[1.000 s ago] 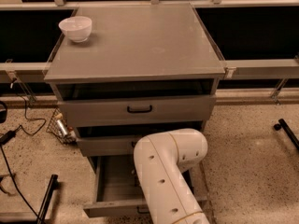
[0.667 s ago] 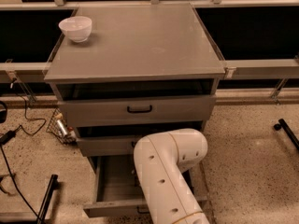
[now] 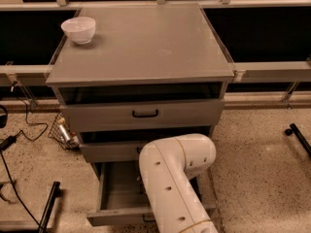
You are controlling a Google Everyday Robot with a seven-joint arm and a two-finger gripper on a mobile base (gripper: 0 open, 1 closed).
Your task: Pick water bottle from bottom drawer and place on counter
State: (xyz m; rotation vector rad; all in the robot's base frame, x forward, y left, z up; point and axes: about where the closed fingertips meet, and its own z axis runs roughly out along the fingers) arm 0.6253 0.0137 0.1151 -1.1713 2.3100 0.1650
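Matt gry metal counter [image 3: 146, 42] & bottom drawer [image 3: 119, 193], glossy wht bowl [image 3: 78, 29], smooth plastic arm [image 3: 175, 178] hides pincer.

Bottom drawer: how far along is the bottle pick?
Done: the bottom drawer stands open. Underway: the arm bends down over it, hiding the hand and any water bottle. Left: bottle onto the counter, which holds only a white bowl.

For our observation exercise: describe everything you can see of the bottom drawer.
The bottom drawer is grey metal, lowest of three, pulled open. Its floor, left wall and front panel show; the white arm covers its right part. The gripper is out of sight behind that arm.
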